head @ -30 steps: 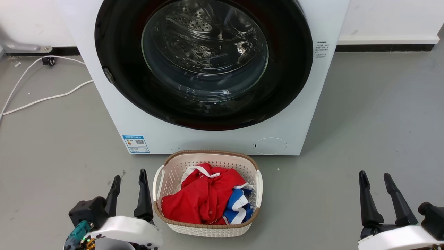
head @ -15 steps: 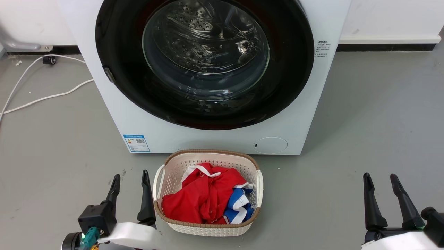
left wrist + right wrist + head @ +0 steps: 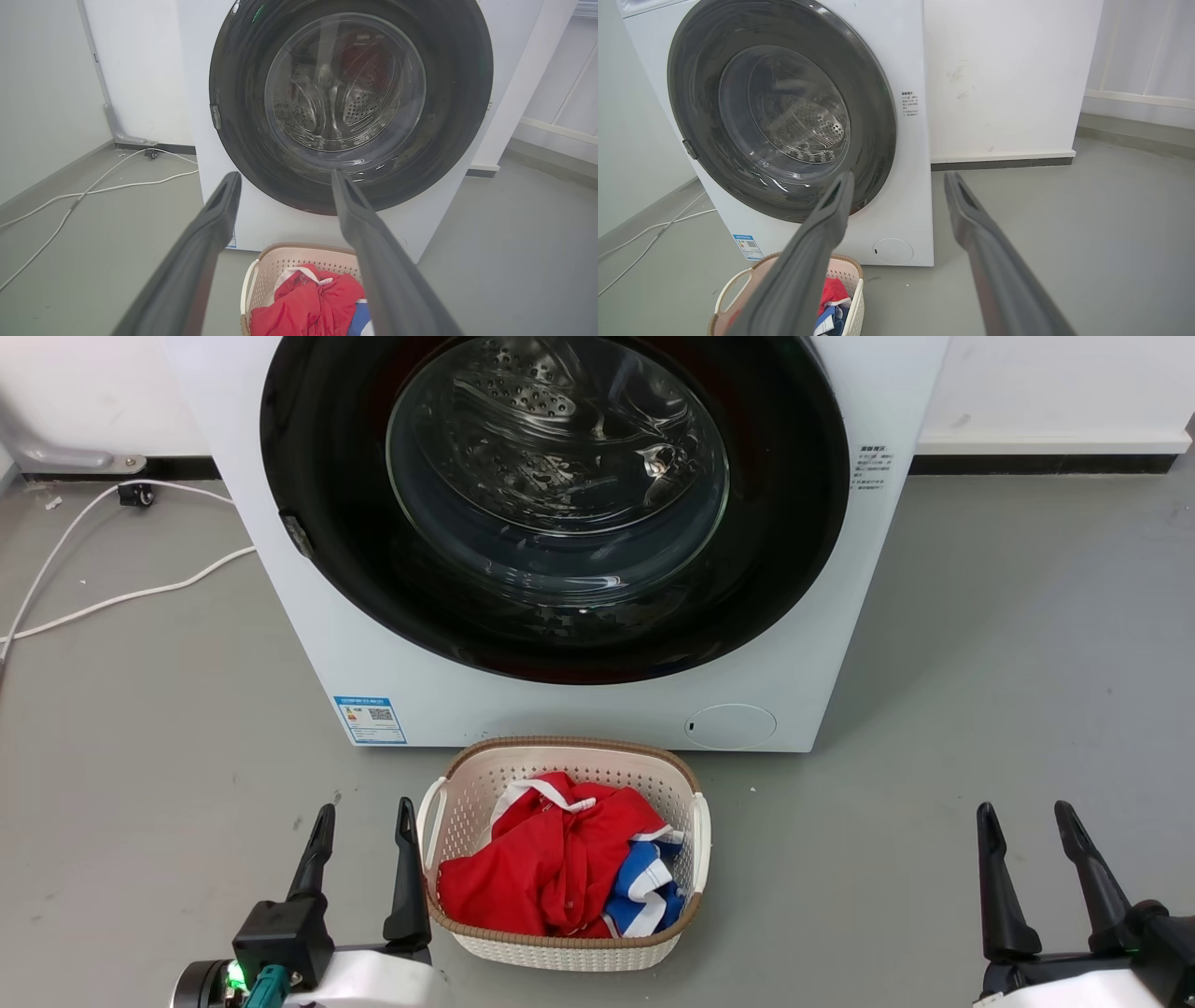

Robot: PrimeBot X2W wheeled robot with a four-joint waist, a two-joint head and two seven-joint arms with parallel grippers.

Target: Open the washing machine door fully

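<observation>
- Washing machine door (image 3: 557,495), seen from the head: where does it sit?
- Flat against the front of the white washing machine (image 3: 579,714), closed, with the steel drum (image 3: 523,397) showing through its glass. A laundry basket (image 3: 569,744) with red and blue clothes (image 3: 551,868) stands on the floor just in front of the machine.
- And the grippers?
- The left gripper (image 3: 365,808) is low at the left, just beside the basket. The right gripper (image 3: 1024,809) is low at the right, well apart from it. Both point up toward the machine with jaws spread and empty, clear of the door.
- Left wrist view?
- The door faces the camera, closed, with a small grey catch (image 3: 215,116) on its left edge. The fingers (image 3: 205,242) stand wide apart with nothing held, and the basket is below between them.
- Right wrist view?
- The door lies to the left, seen at an angle, closed against the machine. The fingers are wide here too and grip nothing. Grey floor (image 3: 1064,224) lies beyond.
</observation>
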